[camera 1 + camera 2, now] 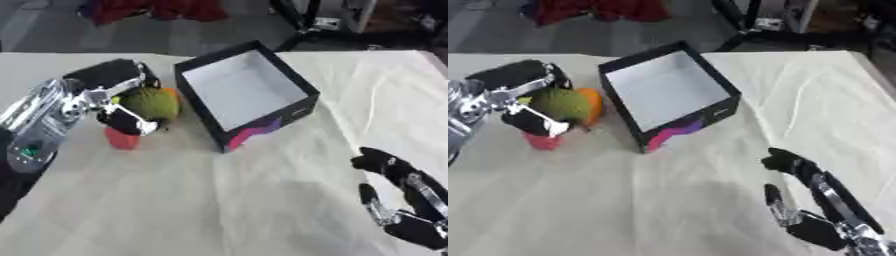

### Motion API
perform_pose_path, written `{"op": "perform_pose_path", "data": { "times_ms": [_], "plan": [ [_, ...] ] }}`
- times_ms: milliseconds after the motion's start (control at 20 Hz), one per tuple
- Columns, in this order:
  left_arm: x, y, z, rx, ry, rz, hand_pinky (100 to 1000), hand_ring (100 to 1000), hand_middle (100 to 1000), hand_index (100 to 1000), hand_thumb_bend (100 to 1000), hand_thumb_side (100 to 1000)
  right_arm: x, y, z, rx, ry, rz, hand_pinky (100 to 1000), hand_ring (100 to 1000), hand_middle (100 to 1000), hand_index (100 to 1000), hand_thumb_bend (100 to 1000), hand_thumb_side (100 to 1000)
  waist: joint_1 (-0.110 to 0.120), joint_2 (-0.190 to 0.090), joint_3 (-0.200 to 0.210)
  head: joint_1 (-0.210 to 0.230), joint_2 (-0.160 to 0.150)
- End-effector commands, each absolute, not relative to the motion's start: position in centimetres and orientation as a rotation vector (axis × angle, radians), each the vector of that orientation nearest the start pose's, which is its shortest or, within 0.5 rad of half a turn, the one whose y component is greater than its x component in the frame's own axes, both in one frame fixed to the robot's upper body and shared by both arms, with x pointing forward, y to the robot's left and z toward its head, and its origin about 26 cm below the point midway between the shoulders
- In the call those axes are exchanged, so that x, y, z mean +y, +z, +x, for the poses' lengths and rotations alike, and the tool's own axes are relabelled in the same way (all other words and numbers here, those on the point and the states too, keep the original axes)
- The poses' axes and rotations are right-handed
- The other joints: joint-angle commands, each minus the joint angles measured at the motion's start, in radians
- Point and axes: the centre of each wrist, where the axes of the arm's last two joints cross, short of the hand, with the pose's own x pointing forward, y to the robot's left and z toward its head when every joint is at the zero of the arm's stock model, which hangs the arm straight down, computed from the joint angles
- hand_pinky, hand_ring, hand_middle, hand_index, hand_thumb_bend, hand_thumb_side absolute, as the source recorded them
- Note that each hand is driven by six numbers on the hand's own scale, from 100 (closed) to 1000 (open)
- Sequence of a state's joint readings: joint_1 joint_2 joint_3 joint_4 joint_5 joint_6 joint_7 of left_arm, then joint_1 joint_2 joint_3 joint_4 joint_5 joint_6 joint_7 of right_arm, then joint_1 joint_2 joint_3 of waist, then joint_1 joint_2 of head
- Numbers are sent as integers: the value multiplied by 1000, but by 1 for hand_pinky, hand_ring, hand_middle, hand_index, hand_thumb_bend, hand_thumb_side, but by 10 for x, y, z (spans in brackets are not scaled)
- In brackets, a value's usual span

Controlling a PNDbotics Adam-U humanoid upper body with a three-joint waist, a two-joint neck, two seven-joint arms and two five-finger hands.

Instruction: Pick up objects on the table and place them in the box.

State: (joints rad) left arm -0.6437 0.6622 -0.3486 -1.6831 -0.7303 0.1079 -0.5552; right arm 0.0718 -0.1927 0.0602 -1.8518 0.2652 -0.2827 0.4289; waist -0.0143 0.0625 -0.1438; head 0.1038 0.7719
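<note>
My left hand [118, 80] is curled around a green round object [150, 102] at the table's left, just left of the box. An orange thing [592, 104] peeks out behind the green one, and a small red object [122, 139] sits under the thumb. The black box [247, 92] with a white inside stands open in the middle, holding nothing that I can see. My right hand [398, 187] rests at the lower right with fingers relaxed and holds nothing.
A cream cloth [219, 200] covers the table, with wrinkles to the right of the box. Red fabric [157, 9] and dark equipment legs [302, 22] lie on the floor beyond the far edge.
</note>
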Motion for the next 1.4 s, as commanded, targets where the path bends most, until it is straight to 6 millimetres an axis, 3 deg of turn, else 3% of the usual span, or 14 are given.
{"op": "perform_pose_path", "data": {
  "times_ms": [50,200,400,650,950,1150,1250,1400],
  "plan": [
    [226,245,380,-1450,-1668,937,587,468,442,610,176,243,-268,54,254,-1877,896,-14,891,824,777,928,100,378,-2,-35,-3,1,-2],
    [200,249,403,-1457,-1696,977,594,470,444,610,174,256,-266,54,253,-1879,902,2,891,824,777,928,100,379,-10,-39,-10,10,-2],
    [168,238,433,-1454,-1698,1024,603,474,448,614,178,259,-261,52,253,-1876,913,38,891,824,778,929,100,369,-20,-40,-24,26,-2],
    [141,203,462,-1440,-1630,1065,609,475,449,618,190,262,-254,51,253,-1876,941,89,891,824,778,928,100,362,-27,-39,-52,58,-2],
    [119,151,473,-1397,-1577,1095,627,500,481,665,248,296,-247,51,254,-1875,976,139,891,824,777,928,100,345,-29,-27,-86,90,-2],
    [112,124,472,-1372,-1565,1118,668,541,529,730,386,370,-245,51,255,-1875,984,155,890,824,777,928,100,345,-30,-21,-99,95,-2],
    [112,115,472,-1365,-1563,1120,687,578,572,762,604,457,-244,51,255,-1876,985,157,890,824,778,928,100,343,-31,-19,-101,96,-2],
    [114,108,472,-1364,-1568,1124,710,620,625,790,857,502,-244,51,255,-1876,982,157,890,824,778,928,100,343,-33,-19,-101,95,-2]
  ]
}}
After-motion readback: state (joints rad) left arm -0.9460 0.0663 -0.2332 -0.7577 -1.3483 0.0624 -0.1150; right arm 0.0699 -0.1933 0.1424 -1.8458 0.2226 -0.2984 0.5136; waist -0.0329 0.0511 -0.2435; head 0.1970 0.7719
